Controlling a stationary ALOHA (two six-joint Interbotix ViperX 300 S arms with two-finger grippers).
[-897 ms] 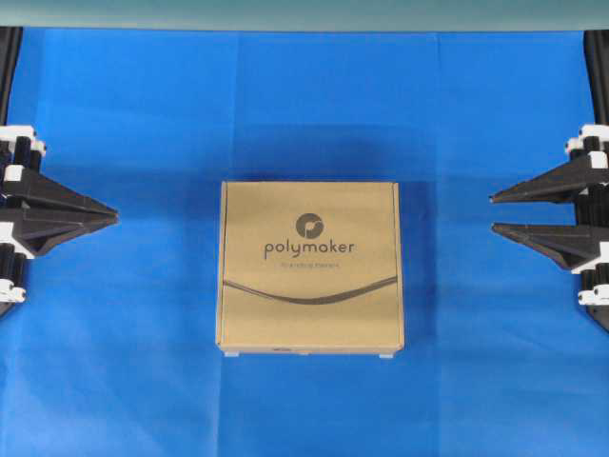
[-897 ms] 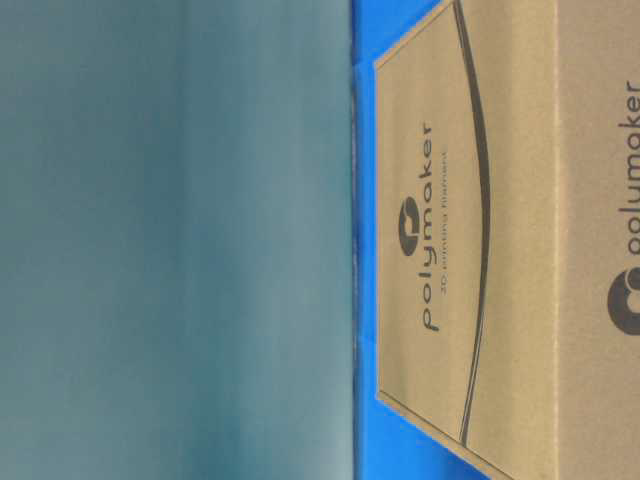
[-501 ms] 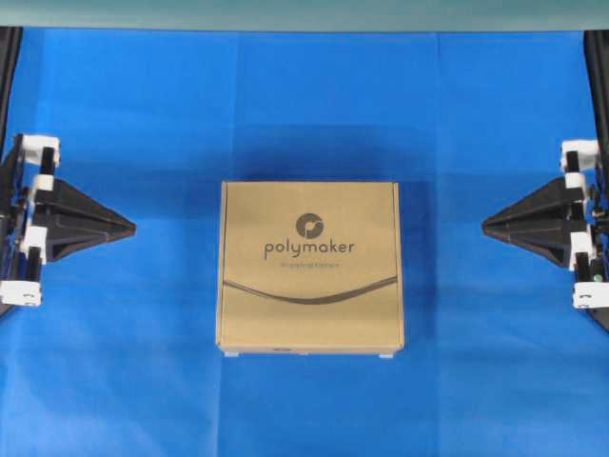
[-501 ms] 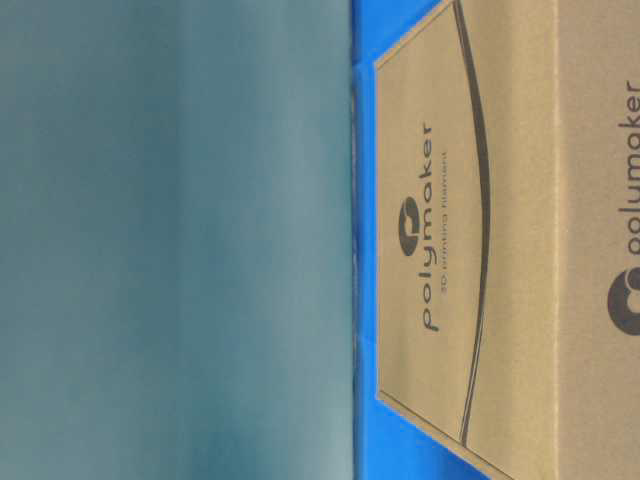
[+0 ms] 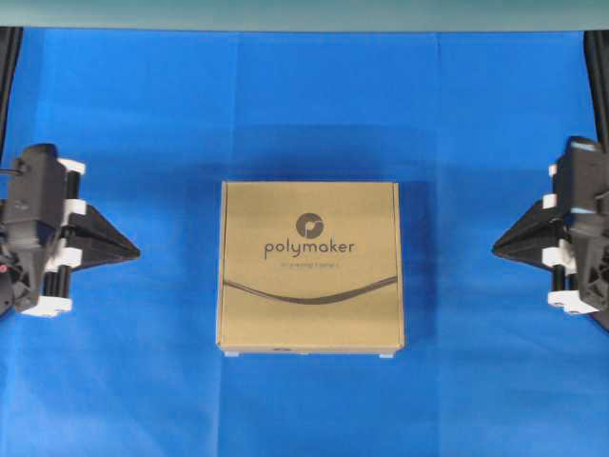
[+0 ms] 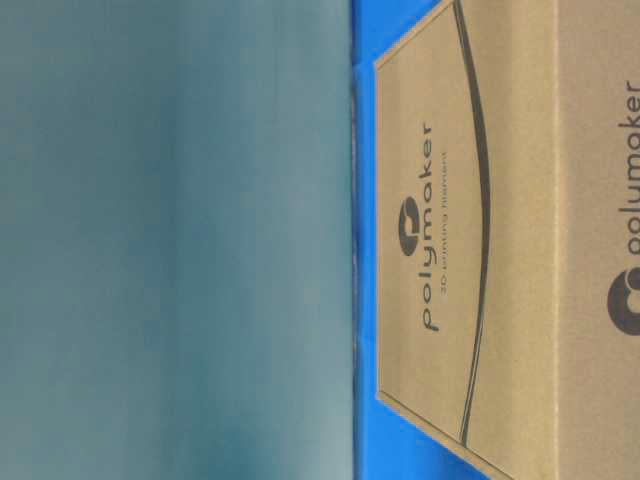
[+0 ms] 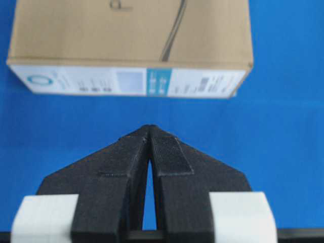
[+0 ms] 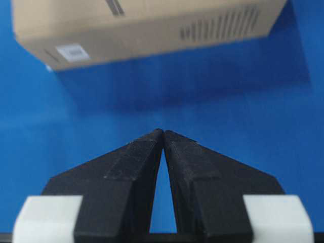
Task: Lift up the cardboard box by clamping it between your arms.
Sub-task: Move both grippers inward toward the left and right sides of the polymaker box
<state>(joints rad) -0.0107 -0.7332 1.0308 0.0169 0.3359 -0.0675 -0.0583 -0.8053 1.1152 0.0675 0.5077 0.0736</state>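
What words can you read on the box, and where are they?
"polymaker": top of the cardboard box, under a round logo.
"3D printing filament": small line below it, readable in the table-level view.
"polymaker" again on the box's side, only partly in that view.
White label on the side facing the left gripper: too blurred.
Sticker facing the right gripper: too blurred.

left gripper — jaws closed, right gripper likewise

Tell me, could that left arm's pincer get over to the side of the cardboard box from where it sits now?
Probably yes. The left pincer is shut and points at the cardboard box, with only bare blue cloth between them. Nothing stands in the way in any view, though it is not yet touching.
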